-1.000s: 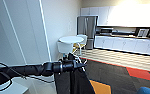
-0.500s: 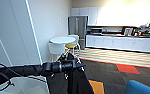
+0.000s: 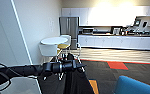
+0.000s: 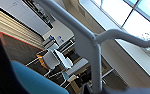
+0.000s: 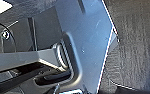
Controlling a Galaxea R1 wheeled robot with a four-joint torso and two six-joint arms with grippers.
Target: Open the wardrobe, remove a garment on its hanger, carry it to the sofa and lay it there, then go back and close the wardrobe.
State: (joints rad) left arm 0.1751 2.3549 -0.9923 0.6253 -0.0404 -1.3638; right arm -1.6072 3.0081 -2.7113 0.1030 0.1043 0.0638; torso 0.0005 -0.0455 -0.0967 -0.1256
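The left arm (image 3: 28,70) reaches across the lower foreground with the black garment (image 3: 74,82) hanging below it, blocking the way straight ahead and low. To the left a white wall (image 3: 38,32) stands close. Ahead left, a round white table (image 3: 54,40) with chairs (image 3: 48,50) crowds the wall. The sofa (image 3: 136,86) sits low right. Between them the dark carpet (image 3: 131,72) lies open toward the far kitchen counter (image 3: 116,42).

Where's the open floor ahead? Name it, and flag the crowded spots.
Free: the dark carpet between the red patch and the sofa, and the striped floor before the counter. Crowded: the round table and chairs by the wall, with the garment hanging in front.
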